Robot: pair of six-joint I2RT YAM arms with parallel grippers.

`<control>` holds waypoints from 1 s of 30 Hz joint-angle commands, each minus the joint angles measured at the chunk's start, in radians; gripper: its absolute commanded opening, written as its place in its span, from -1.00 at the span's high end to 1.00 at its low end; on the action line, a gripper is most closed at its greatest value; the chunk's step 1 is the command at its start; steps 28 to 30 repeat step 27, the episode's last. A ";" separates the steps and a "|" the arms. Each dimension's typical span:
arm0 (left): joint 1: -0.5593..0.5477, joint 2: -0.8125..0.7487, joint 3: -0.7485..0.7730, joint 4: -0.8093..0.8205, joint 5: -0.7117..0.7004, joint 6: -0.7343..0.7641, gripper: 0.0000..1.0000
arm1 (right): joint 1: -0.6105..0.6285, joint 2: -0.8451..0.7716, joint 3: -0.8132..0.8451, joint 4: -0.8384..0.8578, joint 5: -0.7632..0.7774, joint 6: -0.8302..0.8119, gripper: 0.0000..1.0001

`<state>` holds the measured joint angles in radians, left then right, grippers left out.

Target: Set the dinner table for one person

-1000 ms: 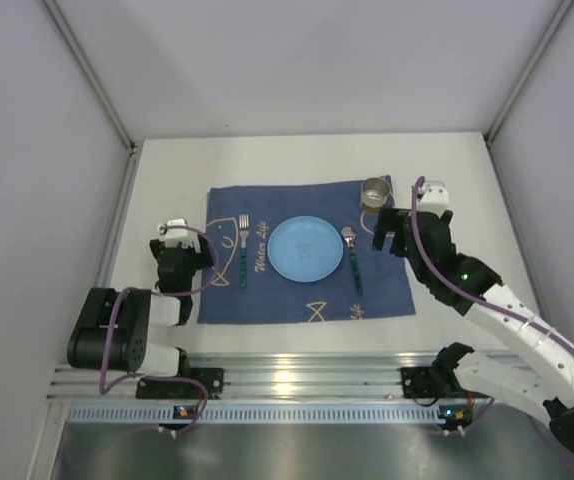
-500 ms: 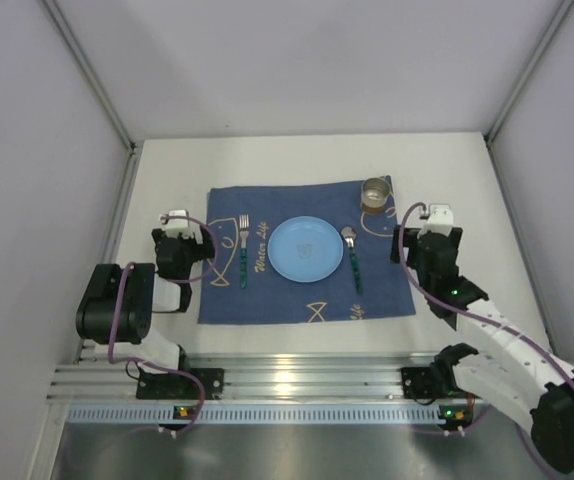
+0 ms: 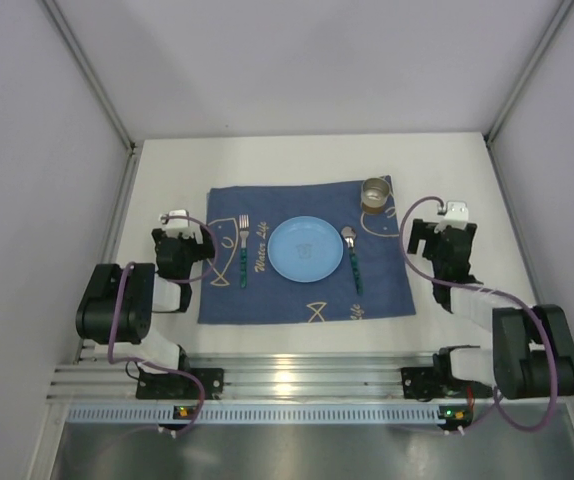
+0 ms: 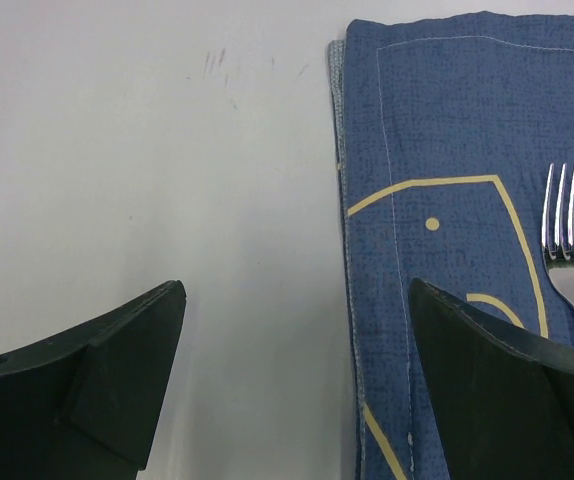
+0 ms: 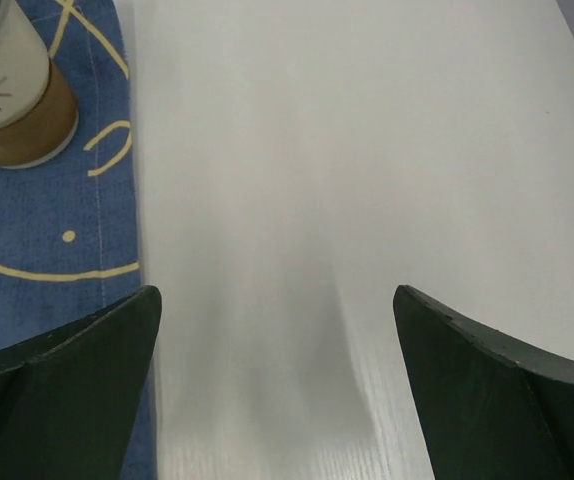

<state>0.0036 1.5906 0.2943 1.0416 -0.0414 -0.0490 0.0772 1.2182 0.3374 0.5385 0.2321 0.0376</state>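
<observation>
The white dinner table (image 3: pixel 167 180) carries a dark blue cloth (image 3: pixel 267 290) with yellow fish drawings. On the cloth, a blue plate (image 3: pixel 307 249) lies in the middle. A fork (image 3: pixel 243 250) lies left of it and a spoon (image 3: pixel 351 258) right of it. A cup (image 3: pixel 375 193) stands at the cloth's far right corner. My left gripper (image 3: pixel 180 240) hovers low at the cloth's left edge, open and empty, the fork (image 4: pixel 567 250) just beyond its right finger. My right gripper (image 3: pixel 432 232) sits right of the cloth, open and empty, with the cup (image 5: pixel 7 95) ahead to its left.
Grey walls with metal posts close in the table on the left, far and right sides. Both arms are folded back near their bases on the aluminium rail (image 3: pixel 287 380) at the near edge. Bare tabletop (image 5: pixel 367 130) lies in front of the right gripper.
The right arm has pulled back from beside the cup and folded down, right of the cloth. The left gripper has shifted slightly towards the far side and opened a bit more.
</observation>
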 commanded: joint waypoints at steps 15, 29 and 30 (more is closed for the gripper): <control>0.001 -0.015 0.023 0.055 0.006 0.008 -0.97 | -0.063 0.227 -0.098 0.641 -0.261 -0.091 -1.00; 0.001 -0.017 0.025 0.051 0.008 0.006 -0.97 | -0.063 0.233 -0.078 0.615 -0.188 -0.058 -1.00; 0.001 -0.017 0.025 0.051 0.008 0.006 -0.97 | -0.063 0.233 -0.078 0.615 -0.188 -0.058 -1.00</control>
